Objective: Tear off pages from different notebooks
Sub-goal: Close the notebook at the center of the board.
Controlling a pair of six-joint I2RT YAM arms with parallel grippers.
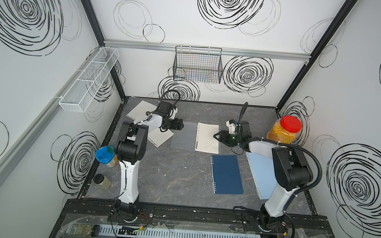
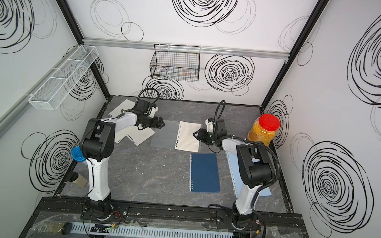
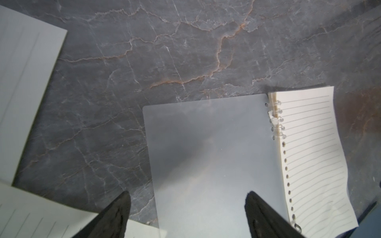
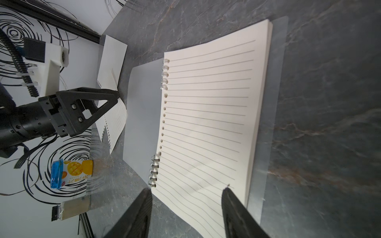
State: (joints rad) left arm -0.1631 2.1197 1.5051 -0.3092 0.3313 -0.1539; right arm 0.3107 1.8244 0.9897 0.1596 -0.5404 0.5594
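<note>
- toward 12 o'clock on the table [image 1: 179, 188], back wall taken as 12: clear-cover notebook [image 1: 207, 140] lying open, frosted cover [image 1: 184, 135] folded flat to its 9 o'clock side, cream lined block to its 3 o'clock side.
- along the spine: clear rings [image 4: 165, 74] in two clusters at the ends, bare punched holes between.
- top page [image 4: 206, 115]: lying on the block, slightly bowed, not yet off; grip of the end clusters on it unclear.
- left gripper [image 3: 186, 197]: released, jaws spread wide, empty, hovering over the frosted cover.
- right gripper [image 4: 185, 191]: unclenched, jaws about half apart, nothing pinched, set at the 3 o'clock edge of the top page; contact with the paper impossible to tell.
- at 10 o'clock: three loose pages [image 1: 161, 138], hole rows showing, out of any binding; one near the back corner, two partly under the left arm.
- at 4 o'clock: navy notebook [image 1: 227, 174], closed and flat, well apart from both grippers.
- just beside it, toward 3 o'clock: light blue notebook [image 1: 261, 178], closed, partly hidden under the right arm.
- progress, as a judgement: three sheets done, source notebooks not shown; a further sheet from the clear-cover notebook in hand.
- left to do: pinning the block, pulling the top page off the rings, laying it at 10 o'clock; perhaps more from the two closed notebooks.
</note>
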